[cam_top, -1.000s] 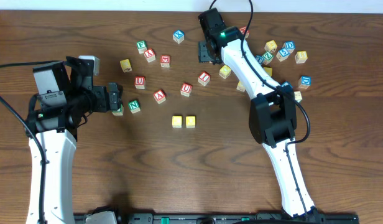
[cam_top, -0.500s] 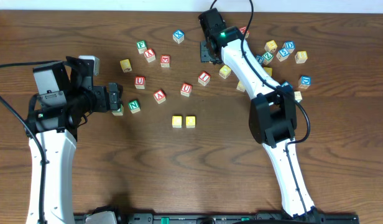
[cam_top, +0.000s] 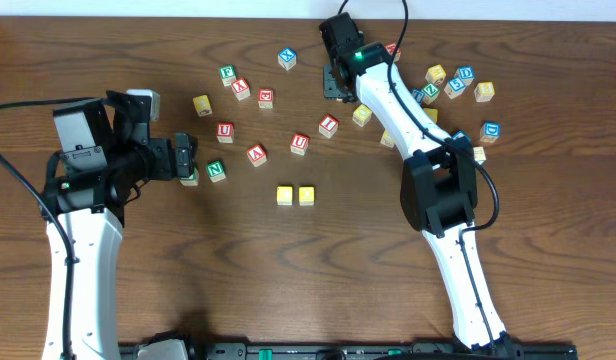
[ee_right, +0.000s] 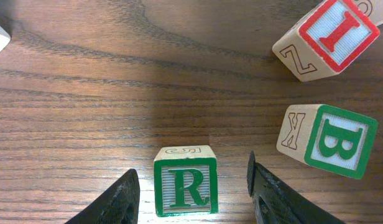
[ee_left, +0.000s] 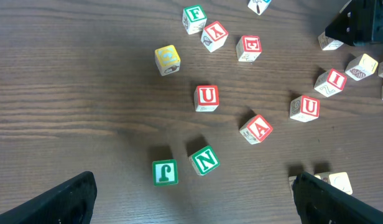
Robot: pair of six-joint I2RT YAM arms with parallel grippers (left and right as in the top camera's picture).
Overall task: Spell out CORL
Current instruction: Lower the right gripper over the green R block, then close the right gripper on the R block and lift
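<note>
R cube stands at the bottom centre of the right wrist view, flat on the table, green letter up. My right pincer straddles it with its jaws apart. Bare wood shows on both sides, so nothing is clamped yet. In the overhead view this pincer sits at upper centre and hides the cube.

1. Centre first. The gap on the frame's right looks wider, and an uneven squeeze would likely slide or twist the cube.
2. Close on the two flat side faces, square to them.
3. Lift straight up, because the B cube lies near the right-hand finger.
4. Carry to the yellow pair at lower centre and set down just beside it, on the frame's right.

My left pincer, at frame left, is spread wide and holds nothing.
</note>
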